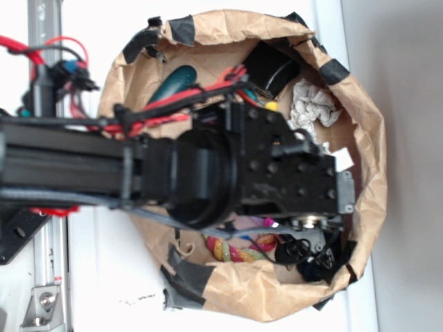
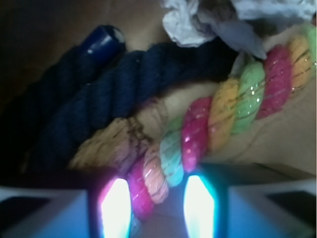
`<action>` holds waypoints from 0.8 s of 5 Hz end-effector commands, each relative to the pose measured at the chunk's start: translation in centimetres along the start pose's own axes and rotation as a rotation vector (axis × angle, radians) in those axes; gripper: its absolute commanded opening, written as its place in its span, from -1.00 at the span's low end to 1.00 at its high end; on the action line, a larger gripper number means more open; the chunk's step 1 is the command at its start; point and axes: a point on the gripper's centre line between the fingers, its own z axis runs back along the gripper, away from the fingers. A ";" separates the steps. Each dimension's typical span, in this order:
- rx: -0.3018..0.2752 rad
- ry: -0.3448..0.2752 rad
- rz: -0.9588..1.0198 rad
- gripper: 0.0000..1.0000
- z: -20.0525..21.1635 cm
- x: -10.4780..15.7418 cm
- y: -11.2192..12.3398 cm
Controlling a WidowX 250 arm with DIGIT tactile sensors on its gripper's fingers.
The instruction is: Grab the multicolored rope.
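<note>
Crowding multicolored rope [image 2: 218,119]: navy rope [image 2: 114,89].

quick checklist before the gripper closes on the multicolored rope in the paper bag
1. Target between fingers: ok. The twisted red, yellow and green rope runs into the gap at the gripper.
2. Jaws apart: ok, a gap shows to the right of the rope.
3. Dark navy-blue rope outside the gap: ok, it lies above and left.
4. Crumpled white paper clear of fingers: ok, far end.
5. Fingers low enough to pinch: cannot tell, glare hides the tips.
6. Arm clear of the brown paper bag's rim: cannot tell from the exterior view.
</note>
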 end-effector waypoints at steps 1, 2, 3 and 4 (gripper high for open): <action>-0.040 -0.075 -0.063 -1.00 4.3 -0.6 2.6; 0.026 -0.237 -0.261 -1.00 9.1 0.2 5.4; 0.005 -0.249 -0.217 -1.00 10.4 0.5 6.8; 0.019 -0.230 0.037 1.00 10.6 0.3 7.3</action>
